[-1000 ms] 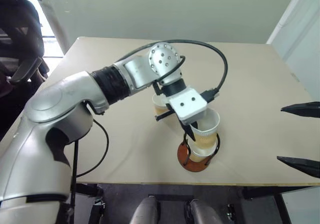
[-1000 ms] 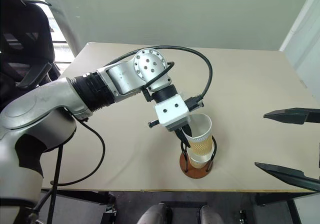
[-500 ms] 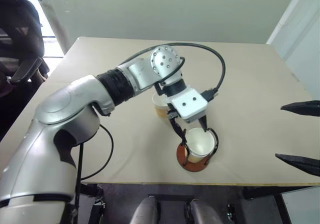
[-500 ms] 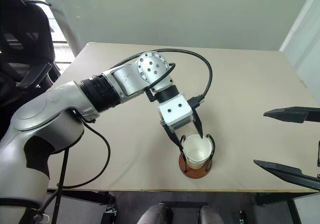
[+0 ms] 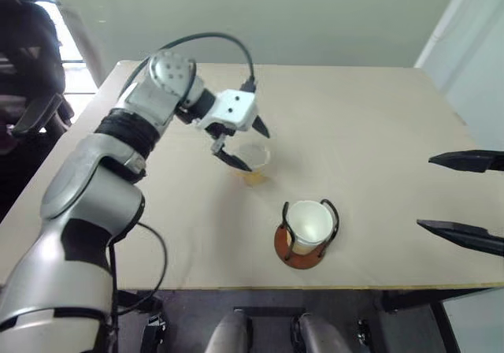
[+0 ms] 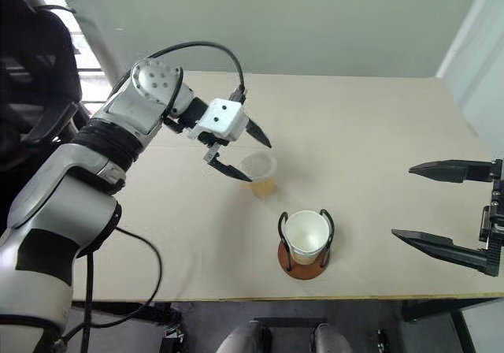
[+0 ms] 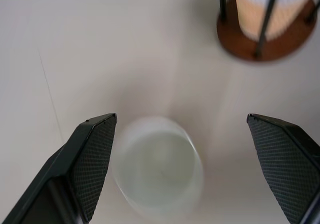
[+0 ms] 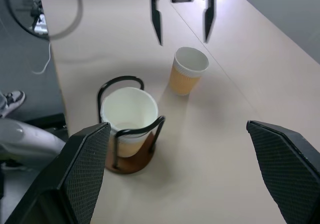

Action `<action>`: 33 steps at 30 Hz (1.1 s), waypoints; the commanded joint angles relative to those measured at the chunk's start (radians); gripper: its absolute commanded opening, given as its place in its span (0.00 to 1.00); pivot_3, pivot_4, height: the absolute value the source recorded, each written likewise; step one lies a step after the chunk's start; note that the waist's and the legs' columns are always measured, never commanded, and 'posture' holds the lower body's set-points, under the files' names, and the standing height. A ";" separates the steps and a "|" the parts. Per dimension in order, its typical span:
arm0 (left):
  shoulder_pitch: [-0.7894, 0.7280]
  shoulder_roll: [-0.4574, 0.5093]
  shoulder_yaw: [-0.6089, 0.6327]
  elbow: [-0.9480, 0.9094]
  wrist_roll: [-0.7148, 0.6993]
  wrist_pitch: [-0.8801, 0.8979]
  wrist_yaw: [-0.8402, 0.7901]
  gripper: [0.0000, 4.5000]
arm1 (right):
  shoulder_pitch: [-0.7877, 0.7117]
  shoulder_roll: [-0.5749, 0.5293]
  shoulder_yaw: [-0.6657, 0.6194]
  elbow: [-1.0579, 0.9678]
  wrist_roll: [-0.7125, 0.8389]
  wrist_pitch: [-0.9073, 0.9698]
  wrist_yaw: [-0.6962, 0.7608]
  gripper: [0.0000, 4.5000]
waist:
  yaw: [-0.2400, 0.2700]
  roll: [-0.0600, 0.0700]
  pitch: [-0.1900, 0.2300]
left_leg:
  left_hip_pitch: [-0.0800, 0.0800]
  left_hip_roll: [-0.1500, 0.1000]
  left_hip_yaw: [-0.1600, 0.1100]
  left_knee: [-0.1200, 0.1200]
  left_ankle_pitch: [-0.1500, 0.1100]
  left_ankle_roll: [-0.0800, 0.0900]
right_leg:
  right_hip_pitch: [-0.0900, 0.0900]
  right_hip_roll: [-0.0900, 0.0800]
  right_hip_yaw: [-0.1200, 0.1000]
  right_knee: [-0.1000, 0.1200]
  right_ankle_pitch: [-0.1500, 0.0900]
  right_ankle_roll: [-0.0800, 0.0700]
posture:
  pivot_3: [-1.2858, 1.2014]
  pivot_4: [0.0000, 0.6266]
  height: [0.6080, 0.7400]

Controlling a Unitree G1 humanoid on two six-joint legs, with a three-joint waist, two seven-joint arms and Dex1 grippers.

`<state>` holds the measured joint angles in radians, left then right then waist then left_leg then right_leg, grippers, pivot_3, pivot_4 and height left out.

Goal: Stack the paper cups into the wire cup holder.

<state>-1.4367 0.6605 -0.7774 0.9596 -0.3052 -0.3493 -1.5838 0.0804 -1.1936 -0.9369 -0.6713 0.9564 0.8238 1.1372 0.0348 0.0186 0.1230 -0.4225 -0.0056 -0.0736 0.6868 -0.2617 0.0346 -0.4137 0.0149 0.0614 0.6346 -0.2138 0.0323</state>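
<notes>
Right eye view: left hand (image 6: pixel 242 154) wide apart above loose paper cup (image 6: pixel 261 172); right hand (image 6: pixel 429 202) wide, empty; stacked cups (image 6: pixel 307 235) seated in wire cup holder (image 6: pixel 304 262).

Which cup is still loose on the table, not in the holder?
The lone paper cup standing upright below the open left gripper; the others sit nested inside the wire cup holder.

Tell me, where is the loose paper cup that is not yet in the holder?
The loose paper cup stands upright on the table, beyond the wire cup holder and slightly to its left, under the open left gripper.
</notes>
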 commanded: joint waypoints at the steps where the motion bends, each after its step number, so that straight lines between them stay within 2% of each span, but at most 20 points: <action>1: 0.005 -0.017 0.068 0.019 0.049 0.013 -0.031 0.99 | -0.038 -0.026 0.069 0.047 -0.073 -0.055 -0.034 1.00 | 0.008 0.000 0.000 | -0.001 -0.001 0.000 0.001 -0.001 0.001 | 0.000 -0.001 0.000 0.000 0.000 0.000 | 0.52 0.24 1.00; 4: 0.024 -0.054 0.107 0.041 0.100 -0.007 -0.031 0.99 | -0.078 -0.035 0.120 0.073 -0.109 -0.073 -0.061 1.00 | 0.012 0.000 0.000 | -0.002 -0.002 0.001 0.007 -0.003 0.005 | 0.001 -0.002 -0.001 0.000 0.001 0.002 | 0.52 0.24 1.00; 9: 0.045 -0.089 0.148 0.062 0.168 -0.030 -0.031 0.99 | -0.092 -0.033 0.120 0.082 -0.136 -0.050 -0.077 1.00 | 0.010 0.000 0.000 | -0.004 -0.002 0.002 0.012 -0.004 0.006 | 0.001 -0.003 0.000 -0.002 0.003 0.004 | 0.52 0.24 1.00; 16: 0.065 -0.141 0.211 0.123 0.258 -0.063 -0.029 0.99 | -0.061 -0.022 0.056 0.060 -0.134 -0.017 -0.030 1.00 | 0.009 0.000 0.000 | -0.004 -0.001 0.003 0.011 -0.003 0.006 | 0.001 -0.002 0.000 -0.002 0.002 0.004 | 0.52 0.24 1.00; 23: 0.080 -0.210 0.254 0.219 0.382 -0.106 0.081 0.99 | -0.054 -0.014 0.024 0.035 -0.118 0.003 -0.006 1.00 | 0.009 0.000 0.000 | -0.004 -0.001 0.003 0.012 -0.004 0.006 | 0.001 -0.002 0.000 -0.002 0.003 0.004 | 0.52 0.24 1.00; 26: 0.072 -0.225 0.261 0.247 0.437 -0.133 0.152 0.85 | -0.046 -0.008 0.006 0.026 -0.119 0.013 0.005 1.00 | 0.009 0.000 0.000 | -0.004 -0.001 0.003 0.012 -0.004 0.006 | 0.001 -0.002 0.000 -0.002 0.003 0.004 | 0.52 0.24 1.00; 33: 0.064 -0.244 0.318 0.267 0.469 -0.150 0.125 0.28 | -0.039 -0.005 -0.011 0.018 -0.117 0.029 0.015 1.00 | 0.009 0.000 0.000 | -0.004 -0.001 0.004 0.012 -0.004 0.006 | 0.001 -0.002 0.000 -0.002 0.003 0.004 | 0.52 0.24 1.00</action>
<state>-1.3481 0.4178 -0.4902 1.2300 0.1613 -0.4858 -1.4426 0.0461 -1.1964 -0.8952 -0.6460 0.8314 0.8526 1.1444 0.0441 0.0185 0.1231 -0.4262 -0.0068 -0.0699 0.6983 -0.2656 0.0411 -0.4128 0.0126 0.0619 0.6323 -0.2113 0.0364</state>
